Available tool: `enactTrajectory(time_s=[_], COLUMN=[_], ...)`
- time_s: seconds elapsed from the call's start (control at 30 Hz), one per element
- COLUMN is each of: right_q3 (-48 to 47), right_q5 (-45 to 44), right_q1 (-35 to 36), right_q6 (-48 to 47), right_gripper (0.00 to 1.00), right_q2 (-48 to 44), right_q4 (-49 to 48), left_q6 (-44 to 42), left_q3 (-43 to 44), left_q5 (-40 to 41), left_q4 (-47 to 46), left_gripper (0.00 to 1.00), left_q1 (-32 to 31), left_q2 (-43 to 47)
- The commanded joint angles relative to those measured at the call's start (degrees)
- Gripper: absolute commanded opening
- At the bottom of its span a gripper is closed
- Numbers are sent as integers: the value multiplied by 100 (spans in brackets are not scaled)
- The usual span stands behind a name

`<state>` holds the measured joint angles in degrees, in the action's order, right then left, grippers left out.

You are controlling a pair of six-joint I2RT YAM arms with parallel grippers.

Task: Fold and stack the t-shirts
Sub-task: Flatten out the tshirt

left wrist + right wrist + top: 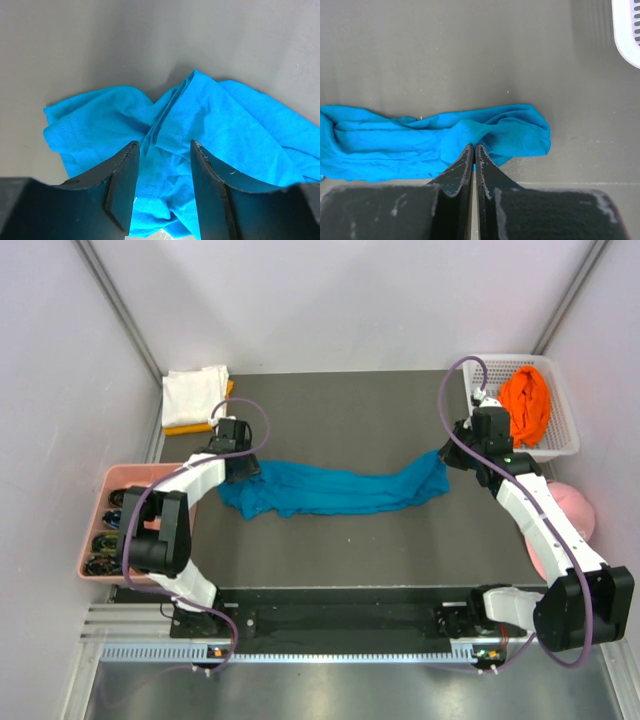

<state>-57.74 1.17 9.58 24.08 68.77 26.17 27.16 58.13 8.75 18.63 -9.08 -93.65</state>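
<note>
Soft, even overhead light fills the cell, the teal-blue t-shirt (pixel 240 125) casting only a faint shadow on the bench (pixel 330 410). Glare streaks the metal sheet (pixel 350 692) in front; the left tool's fingers (pixel 120 190) blur close to the lens.

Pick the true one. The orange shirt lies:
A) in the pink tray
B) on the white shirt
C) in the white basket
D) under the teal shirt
C: the orange shirt sits bunched inside the white basket at the table's far right corner.

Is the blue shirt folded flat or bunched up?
Bunched, not folded: the teal t-shirt lies as a long, wrinkled strip across the mat, its edges rumpled.
</note>
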Motion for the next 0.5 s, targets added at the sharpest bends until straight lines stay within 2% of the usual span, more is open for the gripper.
enactTrajectory(time_s=[0.0,0.3,0.43,0.47], right_q3=[17,-1,-10,-10], right_q5=[-3,-29,-38,-38], right_q1=[0,0,0,0], right_q6=[-61,-78,-78,-70], right_gripper=[0,0,0,0], right_q2=[-57,-75,-66,-66], right_q4=[-121,-78,-86,-86], left_q6=[18,53,62,62], left_q3=[234,252,260,278], left_q5=[-32,-67,-67,-58], left_q4=[-149,-272,-299,-290], left_gripper=[50,44,18,7], left_q1=[21,21,21,20], left_q2=[-119,-365,-426,-426])
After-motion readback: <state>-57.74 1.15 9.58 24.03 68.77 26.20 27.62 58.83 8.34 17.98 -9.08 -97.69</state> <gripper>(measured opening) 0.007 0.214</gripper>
